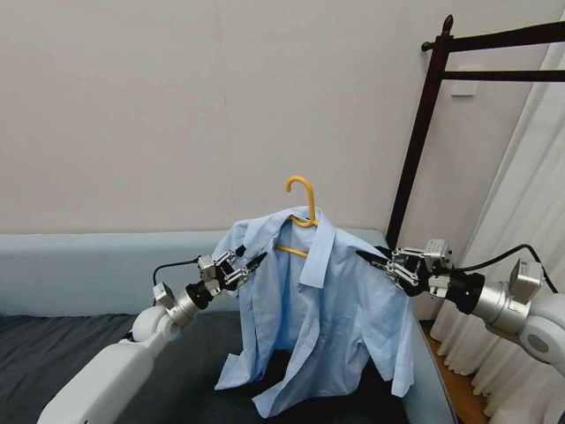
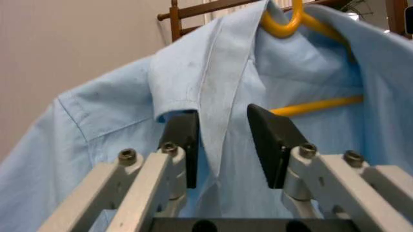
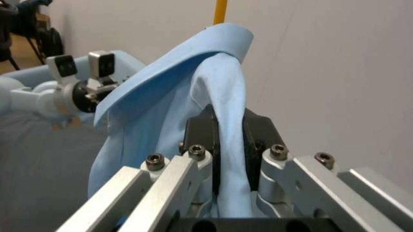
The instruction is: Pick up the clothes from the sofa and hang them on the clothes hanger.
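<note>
Soft, even light, faint shadows

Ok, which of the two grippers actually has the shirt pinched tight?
The right gripper: its pads are pressed together on a fold of the blue shirt. The left gripper stands open, the shirt's front edge hanging loose between its spread fingers.

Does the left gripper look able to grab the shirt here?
Probably yes: the left gripper is open, the shirt edge hangs between its fingers, nothing blocks; the right gripper grips the shirt.
</note>
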Controlling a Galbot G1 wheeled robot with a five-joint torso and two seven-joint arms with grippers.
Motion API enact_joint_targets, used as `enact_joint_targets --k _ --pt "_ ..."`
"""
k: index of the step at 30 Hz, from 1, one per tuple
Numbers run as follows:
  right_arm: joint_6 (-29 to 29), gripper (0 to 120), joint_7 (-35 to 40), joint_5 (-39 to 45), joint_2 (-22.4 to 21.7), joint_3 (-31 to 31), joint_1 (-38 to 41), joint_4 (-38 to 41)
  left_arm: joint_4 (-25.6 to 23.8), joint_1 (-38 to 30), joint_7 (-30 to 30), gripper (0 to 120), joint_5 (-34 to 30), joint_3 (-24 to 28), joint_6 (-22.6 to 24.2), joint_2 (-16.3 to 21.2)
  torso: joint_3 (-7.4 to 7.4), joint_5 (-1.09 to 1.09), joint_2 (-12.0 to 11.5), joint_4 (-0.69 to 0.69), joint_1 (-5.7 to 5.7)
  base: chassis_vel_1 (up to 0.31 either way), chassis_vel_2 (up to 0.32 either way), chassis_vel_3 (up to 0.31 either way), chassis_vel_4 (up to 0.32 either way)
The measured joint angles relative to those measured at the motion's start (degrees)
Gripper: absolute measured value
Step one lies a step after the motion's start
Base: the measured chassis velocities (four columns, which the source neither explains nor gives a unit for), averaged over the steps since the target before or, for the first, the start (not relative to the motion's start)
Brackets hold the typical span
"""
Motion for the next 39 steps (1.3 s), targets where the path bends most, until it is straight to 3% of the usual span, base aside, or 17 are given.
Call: enact_joint_targets --k 2,6,8,20,26,37,39 --pt "0.0 8 0.2 -0.2 0.1 0.0 -0.1 -0.2 -0.3 0.2 0.0 24 -0.1 -0.2 0.0 0.3 0.00 0.00 0.0 0.00 0.00 0.000 0.000 0.000 0.000" --pt "0.0 8 0.5 -0.6 0.1 0.0 -0.4 -0.9 -2.2 0.8 -0.3 4 -0.8 -1.0 0.0 1.8 0.00 0.00 0.0 0.02 0.00 0.000 0.000 0.000 0.000" --pt "0.0 8 0.5 -0.7 0.1 -0.1 -0.5 -0.9 -2.6 0.7 -0.7 0 -1.0 -1.1 -0.1 2.0 0.00 0.00 0.0 0.01 0.00 0.000 0.000 0.000 0.000" --pt "0.3 8 4.6 -1.6 0.2 -1.1 -0.9 -0.6 -12.0 -4.1 -10.0 0 -0.2 -0.1 -0.8 2.3 0.00 0.00 0.0 0.00 0.00 0.000 0.000 0.000 0.000" --pt "0.3 8 7.7 1.0 0.0 -0.9 -0.9 0.6 -16.0 -3.9 -8.2 0 3.2 2.0 -0.2 2.7 0.00 0.01 0.0 -0.01 0.00 0.000 0.000 0.000 0.000" --pt "0.8 8 9.1 5.7 -0.8 0.2 -1.0 1.7 -15.2 0.9 -6.6 1 9.8 2.1 -0.4 1.4 0.00 -0.01 0.0 0.01 -0.01 0.000 0.000 0.000 0.000" --pt "0.8 8 9.5 6.8 -1.2 0.5 -0.6 1.9 -14.6 1.5 -9.3 13 11.3 2.0 -1.3 0.9 0.00 0.00 0.0 0.00 0.00 0.000 0.000 0.000 0.000"
